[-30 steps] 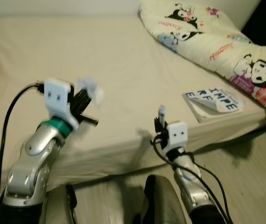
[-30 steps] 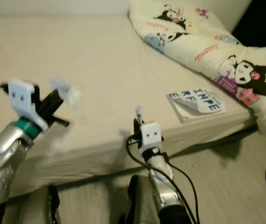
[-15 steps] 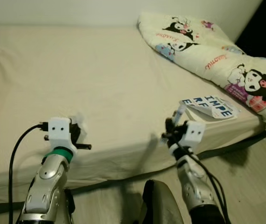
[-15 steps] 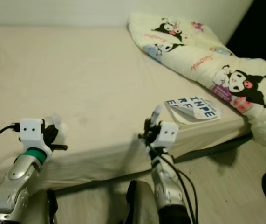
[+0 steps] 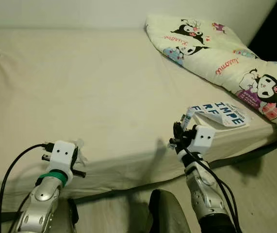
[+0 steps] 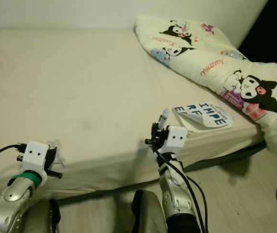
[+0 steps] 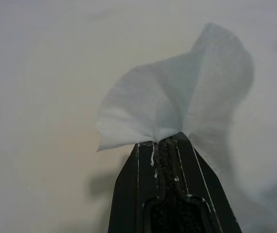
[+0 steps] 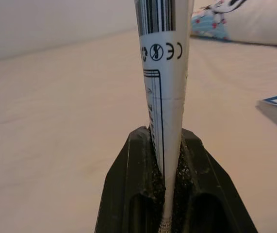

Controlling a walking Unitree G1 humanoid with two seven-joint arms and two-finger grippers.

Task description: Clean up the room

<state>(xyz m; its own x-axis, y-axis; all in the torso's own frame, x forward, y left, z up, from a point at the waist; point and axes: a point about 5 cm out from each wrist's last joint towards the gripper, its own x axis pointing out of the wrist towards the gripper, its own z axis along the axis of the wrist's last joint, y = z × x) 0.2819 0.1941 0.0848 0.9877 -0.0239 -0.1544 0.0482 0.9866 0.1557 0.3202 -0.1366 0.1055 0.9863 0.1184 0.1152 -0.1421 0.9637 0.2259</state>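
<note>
My left gripper (image 5: 78, 154) hangs low at the bed's front edge, shut on a crumpled white tissue (image 7: 172, 99) that sticks out past its fingertips. My right gripper (image 5: 181, 130) is raised at the bed's front edge, left of the book, shut on a thin white tube (image 8: 163, 73) printed with a barcode and symbols; the tube (image 5: 187, 116) points upward. A book (image 5: 220, 111) with blue letters on its curled white cover lies on the mattress near the right front corner.
The beige mattress (image 5: 89, 82) spreads ahead. A cream duvet (image 5: 225, 53) with cartoon prints is bunched along its right side and hangs over the corner. Pale wood floor (image 5: 254, 194) shows at the lower right, with a dark object (image 5: 167, 213) between my arms.
My left arm has dropped from chest height to the bed's front edge with the tissue still held. The right arm rose and swung slightly right with the tube. The camera view has tilted up.
</note>
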